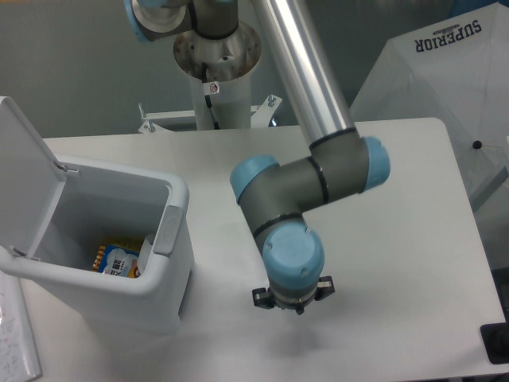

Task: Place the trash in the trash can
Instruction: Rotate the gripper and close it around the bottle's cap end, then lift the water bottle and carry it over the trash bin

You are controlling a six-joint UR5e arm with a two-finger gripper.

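Observation:
The trash can [171,199] is a white rectangular bin at the left of the table, with its flip lid [24,175] standing open and a grey latch tab [168,231] on the right rim. Inside on its floor lies an orange and bluish-white item [119,259]. I see no crushed bottle or crumpled wrapper on the table. My gripper [296,306] points straight down over the table to the right of the bin. Its black fingers show beneath the blue wrist cap [293,255], and I see nothing held between them.
The arm's base column [216,72] stands at the back edge of the table. A white umbrella-like cover marked SUPERIOR [445,64] is off the right rear corner. A black object [497,342] sits at the right front edge. A white sheet [16,334] lies at the front left.

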